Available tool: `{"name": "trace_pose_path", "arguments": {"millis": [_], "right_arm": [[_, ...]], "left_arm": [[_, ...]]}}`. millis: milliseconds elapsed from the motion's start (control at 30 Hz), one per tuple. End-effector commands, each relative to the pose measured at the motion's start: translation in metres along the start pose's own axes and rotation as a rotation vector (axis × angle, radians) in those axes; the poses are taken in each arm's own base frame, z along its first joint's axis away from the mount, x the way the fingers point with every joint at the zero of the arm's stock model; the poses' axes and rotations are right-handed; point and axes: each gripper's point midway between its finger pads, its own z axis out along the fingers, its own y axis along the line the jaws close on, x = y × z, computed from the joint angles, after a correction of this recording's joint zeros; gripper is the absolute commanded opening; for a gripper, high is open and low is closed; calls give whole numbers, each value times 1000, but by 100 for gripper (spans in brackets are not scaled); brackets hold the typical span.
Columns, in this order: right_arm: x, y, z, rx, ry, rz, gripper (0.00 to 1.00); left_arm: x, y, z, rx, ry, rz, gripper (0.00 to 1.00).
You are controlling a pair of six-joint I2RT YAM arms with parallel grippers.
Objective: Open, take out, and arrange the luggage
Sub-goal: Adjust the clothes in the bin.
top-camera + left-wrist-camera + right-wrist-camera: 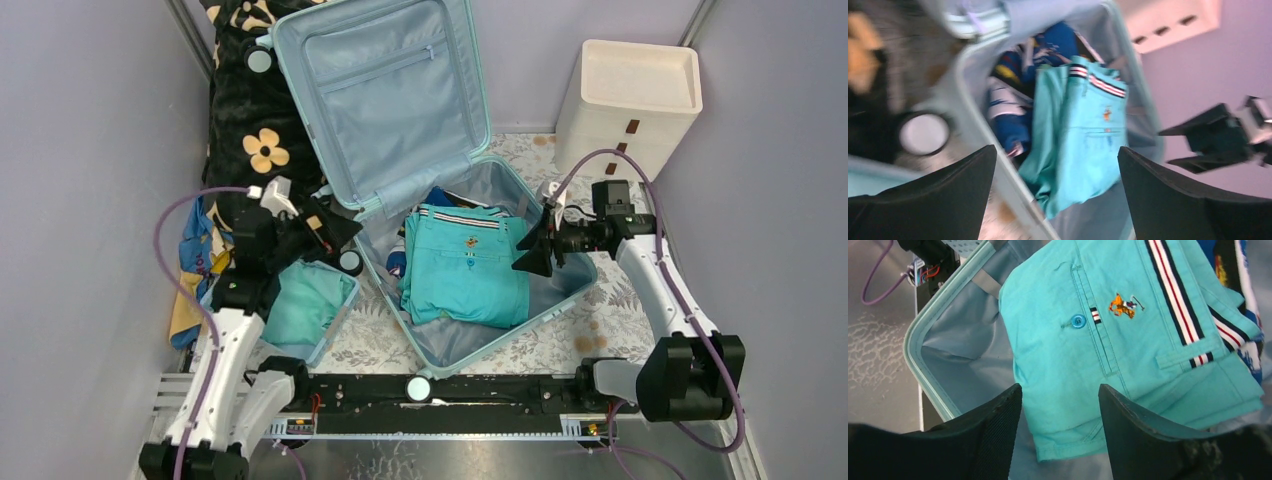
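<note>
The luggage (385, 95), a pale aqua hard-shell suitcase, lies open with its lid leaning up at the back. Folded turquoise shorts (465, 265) with a striped waistband rest in the lower half, on top of dark blue patterned clothes (438, 198). My left gripper (335, 228) hovers open at the suitcase's left rim with nothing between its fingers (948, 195); its blurred wrist view shows the shorts (1088, 140) below. My right gripper (528, 255) is open over the right side of the suitcase. Its fingers (993, 425) are at the right edge of the shorts (1073, 365) without touching them.
A small blue basket (335, 335) holding a teal garment (300, 305) stands left of the suitcase, under my left arm. A black blanket with cream flowers (250, 130) is piled at the back left. A cream drawer unit (630, 100) stands at the back right. Walls close both sides.
</note>
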Motion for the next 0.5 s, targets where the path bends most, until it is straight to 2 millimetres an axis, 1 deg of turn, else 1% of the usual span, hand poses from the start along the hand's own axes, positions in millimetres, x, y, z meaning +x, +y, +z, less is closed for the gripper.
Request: {"name": "trace_pose_path", "arguments": {"millis": [0,33,100,167,200,267,300,367,467], "right_arm": [[-11,-1,26,-39,-26,-51,61],[-6,-5,35,-19,5,-25,57],[7,-18,53,31,70,18,45],[19,-29,64,75,118,85,29],[26,-36,66,100,140,118,24],[45,-55,65,186,208,154,19],[56,-63,63,233,252,161,17],[75,-81,53,343,339,175,14],[98,-97,41,442,438,172,12]], "left_arm": [[-7,-76,18,515,-1,-58,99],[-3,-79,24,536,17,-56,99],[4,-77,41,492,38,-1,99],[9,-80,55,428,54,77,98],[15,-77,64,386,72,107,98],[25,-65,80,289,99,135,98],[33,-56,86,245,126,144,98],[41,-44,95,201,149,145,99],[55,-42,106,212,194,135,99]]}}
